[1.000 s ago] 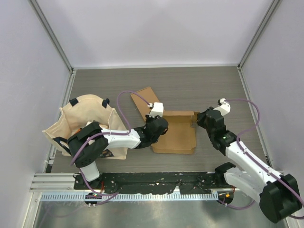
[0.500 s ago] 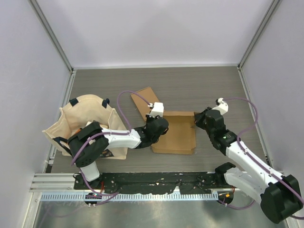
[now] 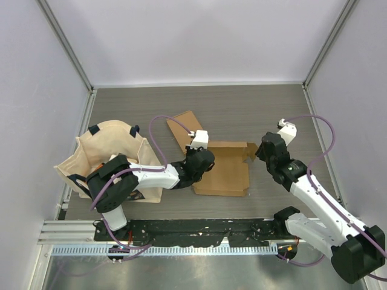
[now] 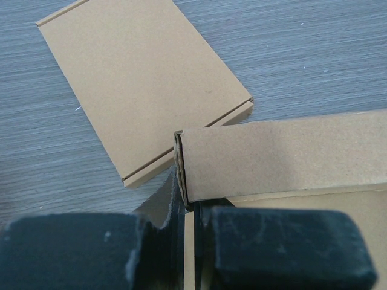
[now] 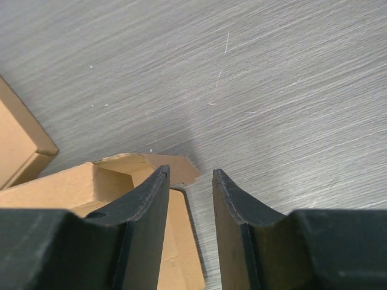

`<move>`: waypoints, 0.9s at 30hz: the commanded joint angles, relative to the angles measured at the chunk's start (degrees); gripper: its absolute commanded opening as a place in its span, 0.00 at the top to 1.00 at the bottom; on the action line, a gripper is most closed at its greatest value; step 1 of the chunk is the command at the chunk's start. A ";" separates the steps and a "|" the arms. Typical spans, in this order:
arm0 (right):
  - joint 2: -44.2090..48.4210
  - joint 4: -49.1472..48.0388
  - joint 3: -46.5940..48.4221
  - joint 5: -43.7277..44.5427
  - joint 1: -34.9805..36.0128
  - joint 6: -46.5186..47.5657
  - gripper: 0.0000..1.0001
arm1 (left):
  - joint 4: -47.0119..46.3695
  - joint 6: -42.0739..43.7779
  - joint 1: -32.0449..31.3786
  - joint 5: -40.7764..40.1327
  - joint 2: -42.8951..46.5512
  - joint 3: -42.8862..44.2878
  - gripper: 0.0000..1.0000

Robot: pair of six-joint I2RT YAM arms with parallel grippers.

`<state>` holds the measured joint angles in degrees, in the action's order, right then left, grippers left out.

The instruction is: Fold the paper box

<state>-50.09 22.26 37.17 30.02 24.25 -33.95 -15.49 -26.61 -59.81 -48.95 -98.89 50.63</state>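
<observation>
The brown paper box (image 3: 227, 172) lies open and flat-bottomed at the table's middle, with a separate, closed flat box lying to the back left. My left gripper (image 3: 201, 158) is shut on the end of the box's folded-up wall (image 4: 278, 157), pinched between its fingertips (image 4: 188, 202); the closed flat box lies beyond it. My right gripper (image 3: 259, 151) is open and empty, just off the box's back right corner. In the right wrist view its fingers (image 5: 151, 199) straddle bare table beside the corner flap (image 5: 175, 166).
A cream cloth tote bag (image 3: 109, 154) with dark handles sits at the left, close to the left arm. Grey walls and metal posts (image 3: 66, 45) enclose the table. A black rail (image 3: 199, 229) runs along the near edge.
My right gripper has drawn back a little to the right, off the box's back right corner. The left gripper and the box have stayed put.
</observation>
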 commanded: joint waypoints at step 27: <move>-5.28 -8.55 1.41 -13.23 -1.40 15.50 0.62 | 4.06 -0.64 0.05 0.96 -1.57 0.96 1.00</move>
<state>-51.66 16.01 37.50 21.34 23.22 -20.25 -15.09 -26.63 -59.81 -48.88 -98.96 50.87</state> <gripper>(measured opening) 0.406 0.055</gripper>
